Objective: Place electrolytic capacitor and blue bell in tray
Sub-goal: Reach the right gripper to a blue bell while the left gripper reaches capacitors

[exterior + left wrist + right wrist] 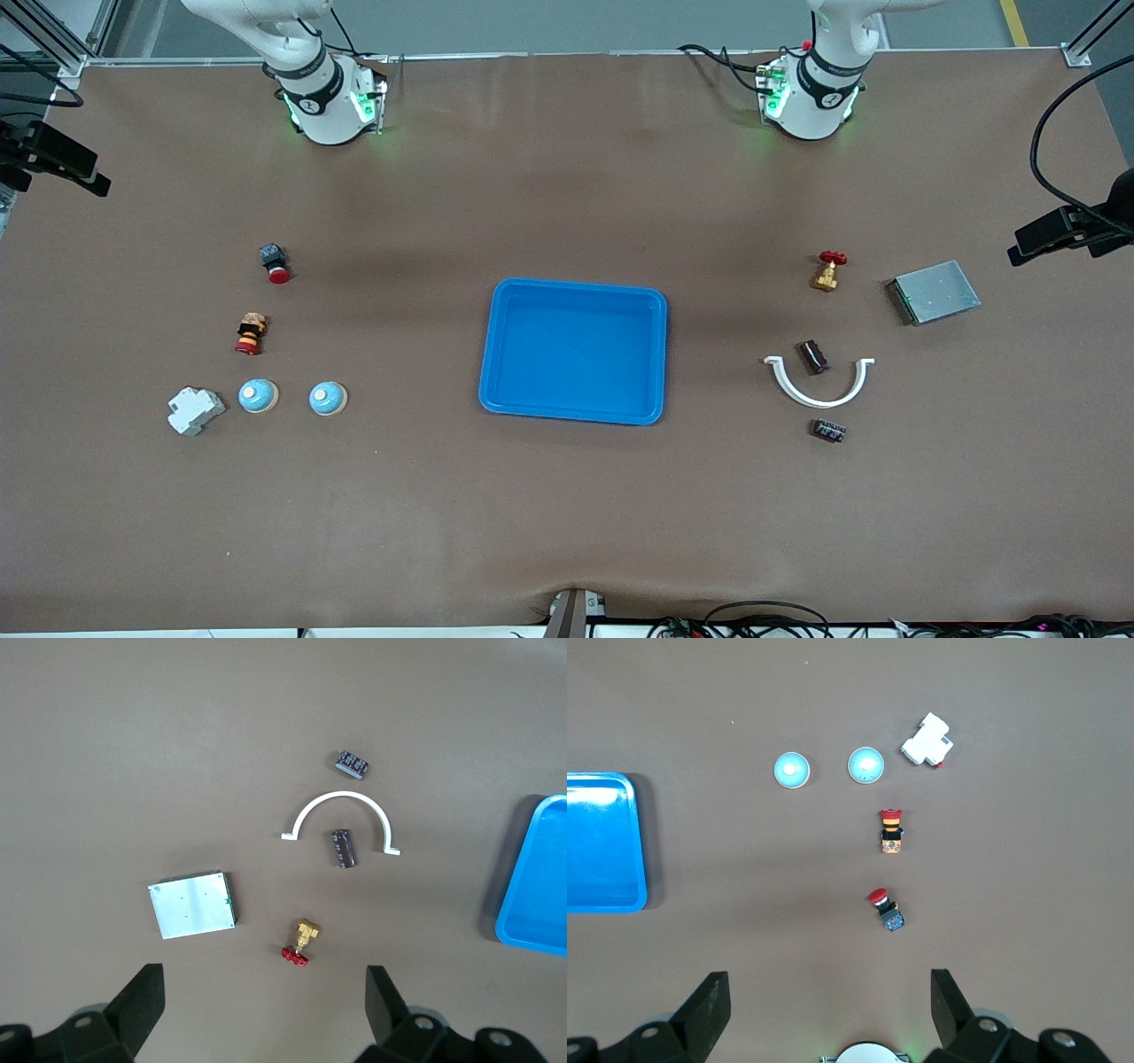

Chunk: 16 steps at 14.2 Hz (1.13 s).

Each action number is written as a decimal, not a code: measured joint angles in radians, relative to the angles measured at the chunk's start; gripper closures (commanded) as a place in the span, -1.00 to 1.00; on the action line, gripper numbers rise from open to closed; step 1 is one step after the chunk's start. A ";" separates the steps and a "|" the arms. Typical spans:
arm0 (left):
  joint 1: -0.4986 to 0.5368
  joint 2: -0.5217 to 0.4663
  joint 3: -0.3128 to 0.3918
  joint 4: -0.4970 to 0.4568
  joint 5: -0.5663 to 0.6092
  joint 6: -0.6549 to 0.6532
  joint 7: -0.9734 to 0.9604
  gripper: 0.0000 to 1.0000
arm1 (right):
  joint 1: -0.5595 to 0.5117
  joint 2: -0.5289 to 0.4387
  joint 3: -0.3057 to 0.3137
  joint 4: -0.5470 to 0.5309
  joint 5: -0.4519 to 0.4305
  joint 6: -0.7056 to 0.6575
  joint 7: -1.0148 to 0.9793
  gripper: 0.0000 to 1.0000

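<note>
I read no legible marking on either capacitor or bell; tray bare; left gripper and right gripper both released, waiting high above the table.

glossy plastic tray, matt table

We see bare table all around the tray. One capacitor sits inside the white arc bracket, hemmed in. The two bells stand apart, a white block just beside one.

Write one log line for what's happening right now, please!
stage: start | tray: nothing in it | blue bells: on table | capacitors: on table | left hand: open, waiting | right hand: open, waiting
</note>
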 measured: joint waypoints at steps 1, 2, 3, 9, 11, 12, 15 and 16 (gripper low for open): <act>0.000 0.000 0.000 0.000 0.000 0.000 0.000 -1.00 | 0.000 0.000 0.000 0.000 0.000 0.000 0.000 -1.00; 0.000 0.000 0.000 -0.001 0.000 0.000 0.000 -1.00 | 0.000 0.000 0.000 0.000 0.000 0.001 0.000 -1.00; 0.000 0.000 0.000 -0.001 0.000 0.000 0.000 -1.00 | 0.000 0.000 0.000 0.000 0.000 0.001 0.000 -1.00; 0.000 0.023 0.000 -0.010 0.000 0.000 0.000 -1.00 | 0.000 0.001 0.000 -0.016 0.000 0.029 0.000 -1.00; 0.000 0.054 0.000 -0.012 0.000 0.001 0.000 -1.00 | 0.000 0.005 -0.001 -0.088 0.000 0.105 0.001 -1.00; 0.000 0.073 0.000 -0.013 0.000 0.002 0.000 -1.00 | 0.000 0.010 -0.002 -0.139 0.000 0.158 0.004 -1.00; 0.001 0.144 0.000 -0.015 0.000 0.013 0.000 -1.00 | -0.002 0.045 -0.006 -0.319 -0.001 0.402 0.015 -1.00; 0.004 0.167 0.000 -0.016 0.000 0.028 -0.001 -1.00 | -0.006 0.070 -0.008 -0.363 -0.002 0.466 0.016 -1.00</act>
